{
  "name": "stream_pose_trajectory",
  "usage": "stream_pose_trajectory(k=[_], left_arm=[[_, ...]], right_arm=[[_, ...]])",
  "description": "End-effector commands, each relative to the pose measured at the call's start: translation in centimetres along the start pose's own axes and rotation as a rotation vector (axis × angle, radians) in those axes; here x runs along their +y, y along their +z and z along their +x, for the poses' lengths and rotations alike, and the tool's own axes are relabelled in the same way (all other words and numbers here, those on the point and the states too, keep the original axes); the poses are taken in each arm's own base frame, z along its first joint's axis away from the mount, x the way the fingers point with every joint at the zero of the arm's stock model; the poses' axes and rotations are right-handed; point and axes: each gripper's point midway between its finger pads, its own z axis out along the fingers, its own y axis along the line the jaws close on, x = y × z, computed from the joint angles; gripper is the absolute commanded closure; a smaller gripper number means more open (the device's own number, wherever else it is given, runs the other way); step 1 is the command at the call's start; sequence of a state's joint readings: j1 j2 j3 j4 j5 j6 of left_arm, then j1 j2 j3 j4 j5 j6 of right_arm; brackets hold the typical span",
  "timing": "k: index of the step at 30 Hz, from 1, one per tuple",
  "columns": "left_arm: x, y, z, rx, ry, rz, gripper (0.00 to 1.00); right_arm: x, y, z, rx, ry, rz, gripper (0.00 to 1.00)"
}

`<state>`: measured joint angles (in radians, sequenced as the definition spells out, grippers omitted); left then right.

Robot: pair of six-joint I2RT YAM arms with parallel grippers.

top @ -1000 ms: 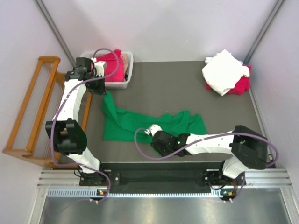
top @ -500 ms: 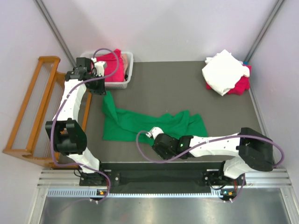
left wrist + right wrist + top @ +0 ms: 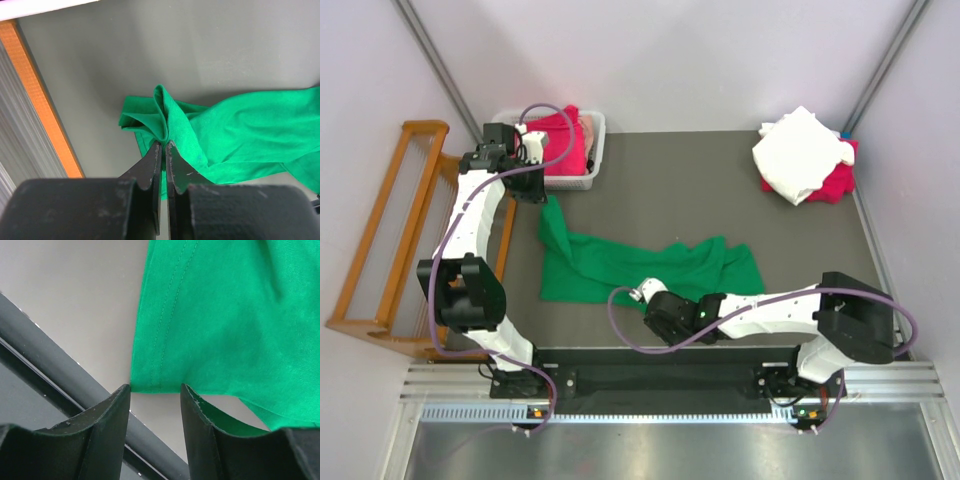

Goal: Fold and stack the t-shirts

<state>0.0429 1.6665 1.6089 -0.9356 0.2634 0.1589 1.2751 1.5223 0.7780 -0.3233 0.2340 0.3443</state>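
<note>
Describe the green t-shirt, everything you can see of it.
The green t-shirt is bright, soft knit cloth with a stitched hem. It lies crumpled and stretched sideways on the dark table. The left gripper has its jaws shut on a fold at the shirt's far-left end, holding it raised. The right gripper stands at the near hem, jaws open to either side of it, not yet closed.

Green t-shirt [image 3: 620, 265] laid crumpled mid-table; its far-left corner is held up by left gripper [image 3: 538, 196], right gripper [image 3: 639, 292] is placed at its near edge.
</note>
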Motion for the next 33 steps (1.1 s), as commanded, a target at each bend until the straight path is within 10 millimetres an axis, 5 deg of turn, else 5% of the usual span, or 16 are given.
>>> stream_pose_trajectory(k=[1,16,19,23,33], left_arm=[[-0.4,-1.7,-1.9,-0.082,0.031,-0.009,1.00],[-0.3,-1.4,-1.5,-0.071,0.032,-0.003,1.00],[-0.4,-1.3,-1.5,-0.070,0.034,-0.004,1.00],[-0.3,-1.3,-1.4,-0.067,0.034,-0.006,1.00],[-0.3,-1.1,-1.2,-0.057,0.040,-0.005,1.00]], right_arm=[[1.4,-0.3,-1.7,-0.047,0.003,-0.029,0.55],[2.0,0.3,-2.6,-0.054,-0.010,-0.033,0.71],[2.1,0.2,-3.0,-0.059,-0.020,-0.033,0.77],[1.9,0.4,-3.0,-0.057,-0.021,-0.025,1.00],[0.2,-1.1,-4.8,-0.119,-0.021,0.064,1.00]])
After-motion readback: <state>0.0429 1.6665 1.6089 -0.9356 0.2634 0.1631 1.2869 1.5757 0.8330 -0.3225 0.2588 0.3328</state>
